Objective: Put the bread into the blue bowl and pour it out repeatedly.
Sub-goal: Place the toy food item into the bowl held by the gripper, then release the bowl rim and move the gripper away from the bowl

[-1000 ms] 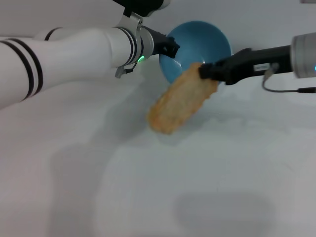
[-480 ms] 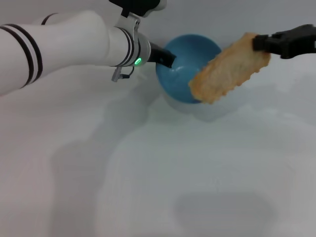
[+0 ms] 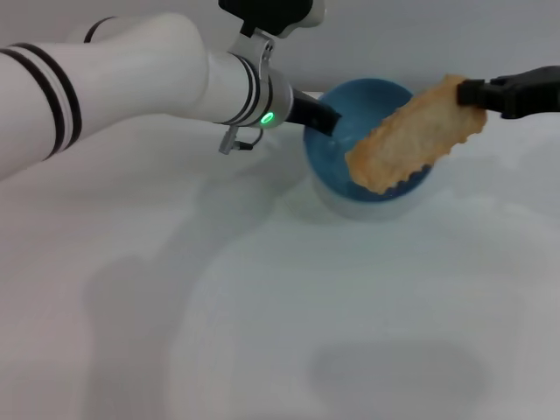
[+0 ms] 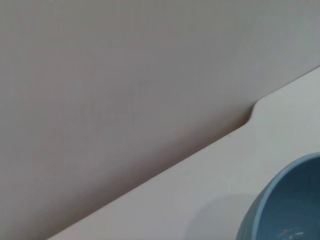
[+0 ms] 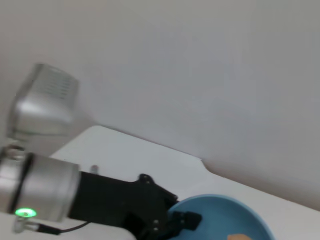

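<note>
The blue bowl (image 3: 337, 144) stands at the back of the white table, and its rim also shows in the left wrist view (image 4: 285, 205) and the right wrist view (image 5: 220, 215). My left gripper (image 3: 322, 118) is shut on the bowl's left rim; its black fingers (image 5: 172, 220) show there from the other side. The bread (image 3: 416, 136) hangs tilted over the bowl's right half with its golden-tan, scalloped underside facing me. My right gripper (image 3: 468, 92) is shut on the bread's upper right end. A sliver of the bread (image 5: 239, 236) shows in the right wrist view.
The white table (image 3: 350, 306) stretches toward me in front of the bowl. A plain wall rises behind it, and the table's back edge (image 4: 252, 112) has a small notch.
My right gripper moved the bread to the right, and now holds it over the bowl. My left gripper shifted the bowl right and a little nearer.
</note>
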